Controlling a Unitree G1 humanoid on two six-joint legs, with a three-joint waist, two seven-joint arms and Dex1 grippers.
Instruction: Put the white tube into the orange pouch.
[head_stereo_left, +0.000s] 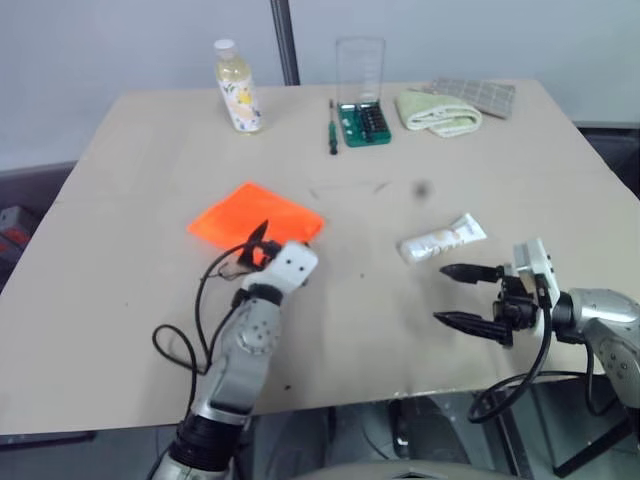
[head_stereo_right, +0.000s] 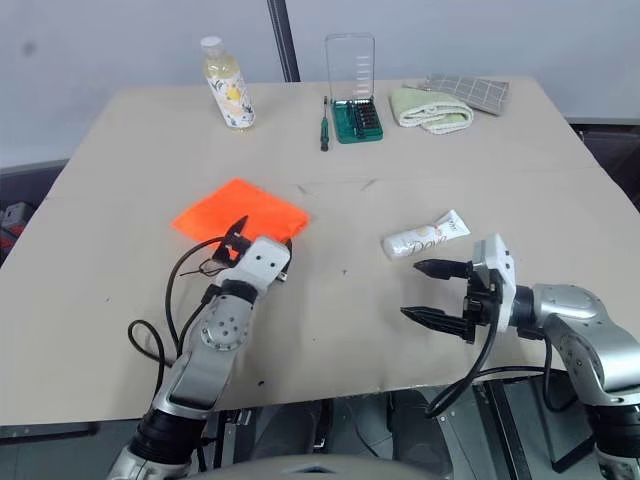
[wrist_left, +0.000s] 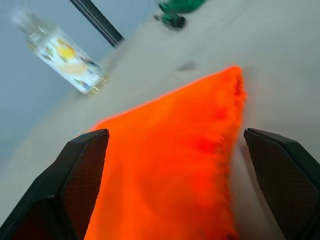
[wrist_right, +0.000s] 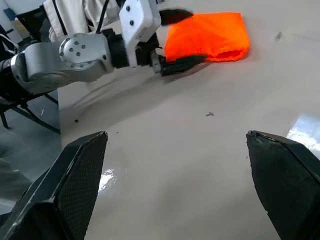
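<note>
Two soft things matter to you here: the orange pouch (head_stereo_left: 257, 216), a flat, roughly square piece of bright fabric, and the white tube (head_stereo_left: 442, 240), small and glossy, lying apart from it on the matte tan table (head_stereo_left: 120, 300). Your left gripper (head_stereo_left: 252, 247) stands wide at the pouch's near edge; your right gripper (head_stereo_left: 457, 297) gapes empty just beside the tube. At the far edge stand a clear bottle (head_stereo_left: 238, 86), a green bit set (head_stereo_left: 362, 124) and a folded pale cloth (head_stereo_left: 437, 111).
</note>
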